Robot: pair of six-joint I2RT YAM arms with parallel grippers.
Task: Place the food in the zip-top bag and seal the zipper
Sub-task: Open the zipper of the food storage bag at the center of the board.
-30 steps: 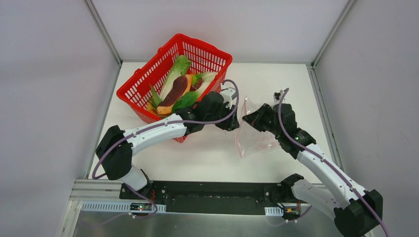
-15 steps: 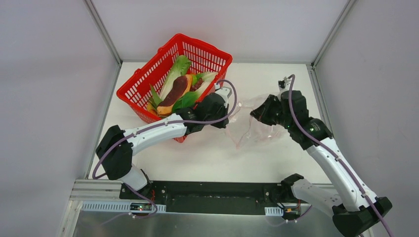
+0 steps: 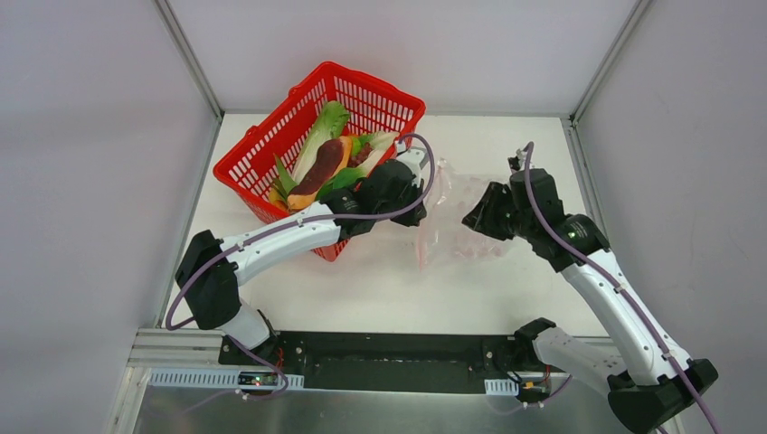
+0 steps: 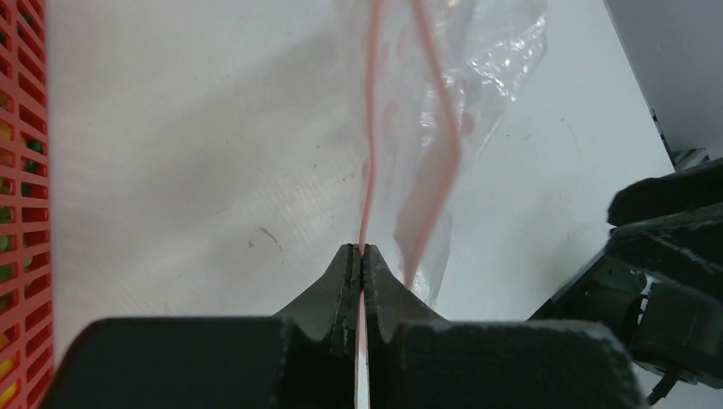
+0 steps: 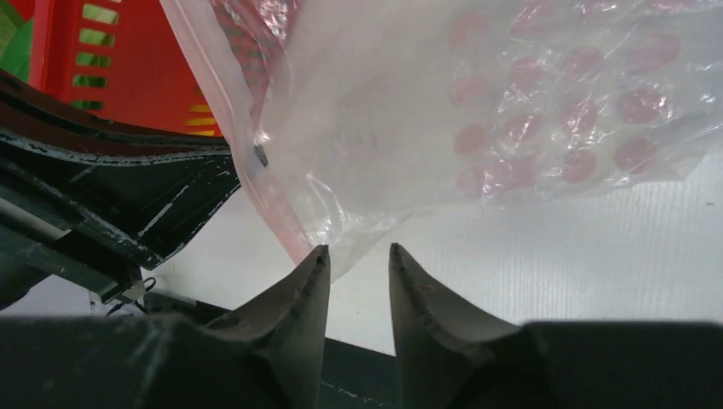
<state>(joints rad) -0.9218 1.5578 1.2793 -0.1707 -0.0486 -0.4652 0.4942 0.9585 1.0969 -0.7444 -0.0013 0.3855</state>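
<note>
From above, I see the food (image 3: pixel 326 163) in the red basket (image 3: pixel 271 136) at the desk's (image 3: pixel 380 280) far left corner and the zip-top bag (image 3: pixel 457 226) mid-desk between the arms; on the left wrist view, my left end effector (image 4: pixel 359 251) is clamped on one lip of the zipper (image 4: pixel 369 153), I judge to hold the mouth up for loading; on the right wrist view, my right end effector (image 5: pixel 358 256) stands narrowly parted just under the bag's corner, gripping nothing.

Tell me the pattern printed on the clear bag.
Pinkish-red dots on the bag, clearest in right wrist view.

The zip-top bag (image 5: pixel 554 111) is clear, crinkly, glossy plastic; the basket (image 3: pixel 262 149) is red plastic mesh.
</note>
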